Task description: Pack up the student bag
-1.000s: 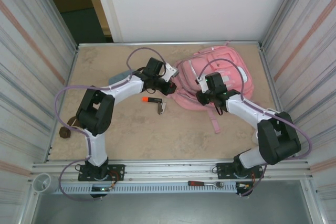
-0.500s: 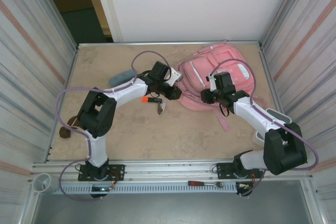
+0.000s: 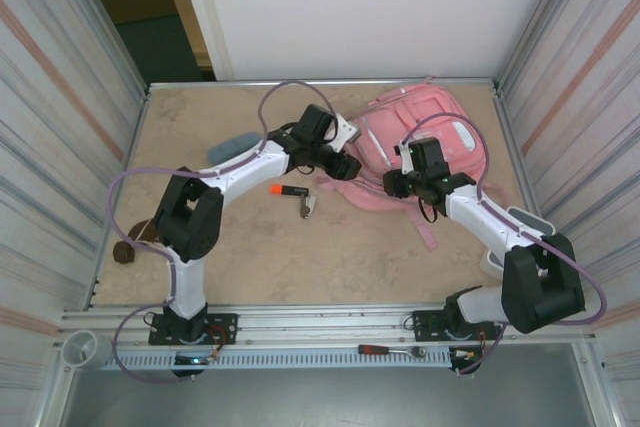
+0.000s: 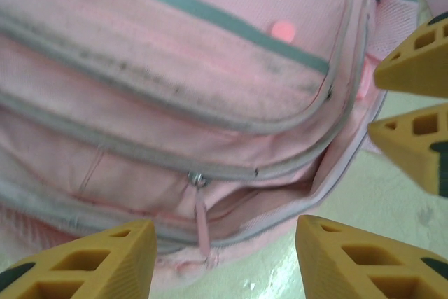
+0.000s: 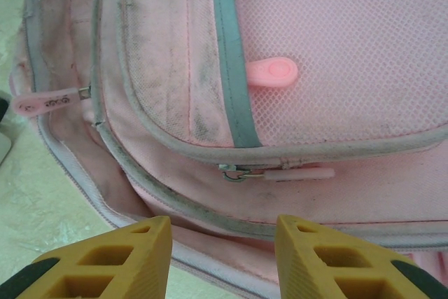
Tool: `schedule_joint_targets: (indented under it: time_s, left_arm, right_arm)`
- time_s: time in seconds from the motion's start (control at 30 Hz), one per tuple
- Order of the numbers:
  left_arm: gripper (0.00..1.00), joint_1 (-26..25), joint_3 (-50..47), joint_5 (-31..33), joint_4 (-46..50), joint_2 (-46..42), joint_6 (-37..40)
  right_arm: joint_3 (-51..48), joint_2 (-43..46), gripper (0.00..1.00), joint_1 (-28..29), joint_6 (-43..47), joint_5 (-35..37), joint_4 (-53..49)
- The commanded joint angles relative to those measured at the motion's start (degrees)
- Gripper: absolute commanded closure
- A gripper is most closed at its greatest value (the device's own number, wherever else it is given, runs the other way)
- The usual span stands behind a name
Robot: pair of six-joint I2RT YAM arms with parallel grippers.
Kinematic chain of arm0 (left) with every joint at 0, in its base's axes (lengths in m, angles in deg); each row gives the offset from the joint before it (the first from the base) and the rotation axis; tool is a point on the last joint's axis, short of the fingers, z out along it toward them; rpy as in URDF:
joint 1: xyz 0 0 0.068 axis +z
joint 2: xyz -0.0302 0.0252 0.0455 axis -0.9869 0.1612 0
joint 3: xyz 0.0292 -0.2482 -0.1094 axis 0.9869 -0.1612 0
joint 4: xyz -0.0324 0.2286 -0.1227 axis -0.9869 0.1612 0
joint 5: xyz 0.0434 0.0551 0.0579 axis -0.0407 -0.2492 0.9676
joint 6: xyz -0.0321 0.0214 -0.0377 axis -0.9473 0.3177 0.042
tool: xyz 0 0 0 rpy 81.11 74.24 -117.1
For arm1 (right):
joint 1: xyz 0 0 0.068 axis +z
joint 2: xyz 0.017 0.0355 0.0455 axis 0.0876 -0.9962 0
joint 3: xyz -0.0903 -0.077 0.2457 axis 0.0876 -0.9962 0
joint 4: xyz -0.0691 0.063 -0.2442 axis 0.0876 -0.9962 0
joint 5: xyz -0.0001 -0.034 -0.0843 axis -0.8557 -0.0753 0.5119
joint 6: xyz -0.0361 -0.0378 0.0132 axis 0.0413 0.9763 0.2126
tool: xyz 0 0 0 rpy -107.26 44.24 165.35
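Fingers (image 4: 91, 260) of left gripper (image 4: 224, 239) and right gripper (image 5: 222, 243) stand part open and empty above the student bag (image 3: 440, 112), lying far-right on the table (image 3: 300, 257); closing off-centre, either could pinch fabric and miss a zipper pull (image 5: 294, 173).

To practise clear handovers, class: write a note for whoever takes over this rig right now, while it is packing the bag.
Left gripper: open, empty, at the backpack's left side.
Right gripper: open, empty, over its front.
Backpack lies at the far right of the table.
Done: nothing visibly packed; one zip looks partly open.
Left: the orange-capped pen lies outside, on the table.
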Motion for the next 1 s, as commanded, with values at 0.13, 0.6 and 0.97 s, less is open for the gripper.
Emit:
schedule_joint_targets:
  time_s: [0.13, 0.6, 0.97]
  left_arm:
    - [0.47, -1.56, 7.92, 5.52, 9.18, 6.71, 4.6]
    - [0.61, -2.77, 10.42, 9.91, 15.12, 11.35, 6.03]
    - [0.68, -2.68, 12.39, 11.71, 16.4, 15.03, 5.94]
  right_arm:
    - [-1.01, 1.09, 0.59, -1.03, -1.33, -0.1, 0.74]
    - [-1.36, 0.44, 0.59, -1.65, -1.59, -1.7, 1.66]
    - [-1.44, 0.03, 0.59, -1.64, -2.19, -2.48, 2.02]
